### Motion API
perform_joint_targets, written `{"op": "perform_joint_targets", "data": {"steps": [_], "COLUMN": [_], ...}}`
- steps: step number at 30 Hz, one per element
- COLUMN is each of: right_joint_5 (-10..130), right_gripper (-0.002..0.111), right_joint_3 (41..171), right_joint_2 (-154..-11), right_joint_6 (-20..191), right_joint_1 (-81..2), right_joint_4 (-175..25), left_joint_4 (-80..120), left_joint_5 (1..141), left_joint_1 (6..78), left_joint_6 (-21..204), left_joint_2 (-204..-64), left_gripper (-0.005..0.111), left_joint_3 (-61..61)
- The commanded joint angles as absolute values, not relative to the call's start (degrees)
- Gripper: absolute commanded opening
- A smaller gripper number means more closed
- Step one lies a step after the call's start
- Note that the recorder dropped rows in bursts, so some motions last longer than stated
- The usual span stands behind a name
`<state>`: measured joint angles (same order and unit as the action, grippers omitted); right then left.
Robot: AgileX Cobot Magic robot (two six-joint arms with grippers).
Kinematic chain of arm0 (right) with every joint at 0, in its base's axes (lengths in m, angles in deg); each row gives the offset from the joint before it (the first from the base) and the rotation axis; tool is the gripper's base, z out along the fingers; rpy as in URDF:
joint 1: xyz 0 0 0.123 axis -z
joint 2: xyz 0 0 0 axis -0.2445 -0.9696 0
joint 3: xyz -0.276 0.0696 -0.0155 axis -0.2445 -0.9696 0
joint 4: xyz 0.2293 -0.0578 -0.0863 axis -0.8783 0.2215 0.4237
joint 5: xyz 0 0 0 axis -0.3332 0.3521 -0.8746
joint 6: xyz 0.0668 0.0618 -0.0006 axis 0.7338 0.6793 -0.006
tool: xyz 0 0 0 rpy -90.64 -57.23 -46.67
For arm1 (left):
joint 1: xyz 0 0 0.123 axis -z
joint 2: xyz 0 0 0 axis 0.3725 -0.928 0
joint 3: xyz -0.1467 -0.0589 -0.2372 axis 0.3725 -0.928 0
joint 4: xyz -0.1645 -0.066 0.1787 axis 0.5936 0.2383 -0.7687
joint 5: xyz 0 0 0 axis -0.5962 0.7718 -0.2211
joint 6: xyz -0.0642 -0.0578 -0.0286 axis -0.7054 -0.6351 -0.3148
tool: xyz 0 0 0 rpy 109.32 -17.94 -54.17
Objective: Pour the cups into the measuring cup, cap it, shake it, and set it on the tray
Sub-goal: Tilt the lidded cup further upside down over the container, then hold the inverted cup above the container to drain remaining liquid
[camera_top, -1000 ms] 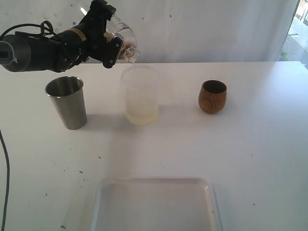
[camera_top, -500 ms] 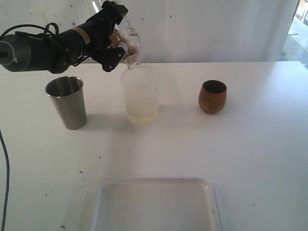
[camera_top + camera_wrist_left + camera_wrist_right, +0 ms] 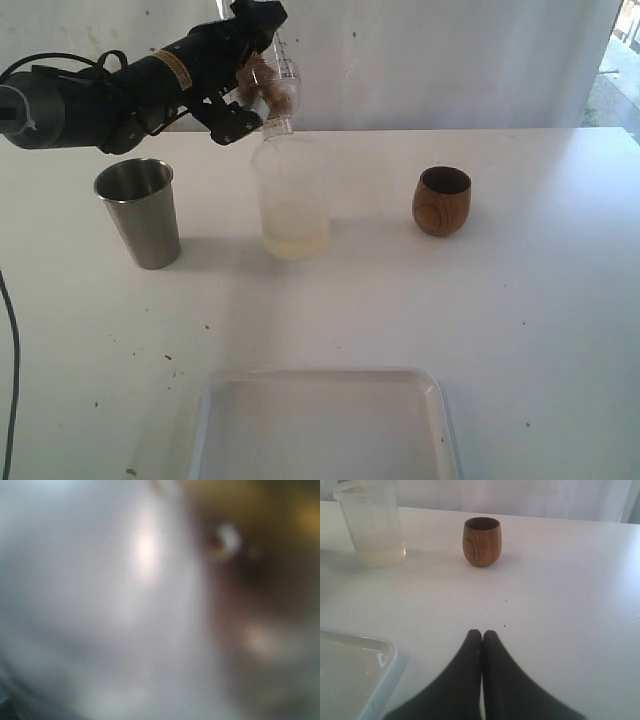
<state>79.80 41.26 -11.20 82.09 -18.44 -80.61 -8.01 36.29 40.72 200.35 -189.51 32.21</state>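
White table [image 3: 520, 330]; left tool [image 3: 255, 72] grips clear jar [image 3: 282, 95] over frosted cup [image 3: 292, 200]; right tool [image 3: 481, 637] closed.

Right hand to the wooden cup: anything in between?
Nothing visible. In the right wrist view only bare table lies between the shut right hand and the wooden cup. The frosted cup and the tray sit off to one side.
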Motion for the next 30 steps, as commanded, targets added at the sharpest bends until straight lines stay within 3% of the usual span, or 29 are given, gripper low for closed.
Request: {"op": "perform_joint_targets", "data": {"steps": [1,30], "right_joint_5": [79.8,79.8], "right_gripper": [0.0,0.0], "right_joint_3": [41.0,41.0], "right_joint_2": [-10.9,-10.9], "right_joint_6": [82.0,82.0], "right_joint_1": [-18.1,-18.1], "right_joint_4": [-80.5,-80.5], "left_joint_4": [-9.8,-17.8], "left_joint_5": [32.7,25.0], "left_joint_1": [40.8,40.8], "left_joint_6": [200.2,205.8], "left_joint_2": [-188.6,-188.6], "left_gripper": [0.0,0.0], "left_joint_3": [32.8,32.8]}}
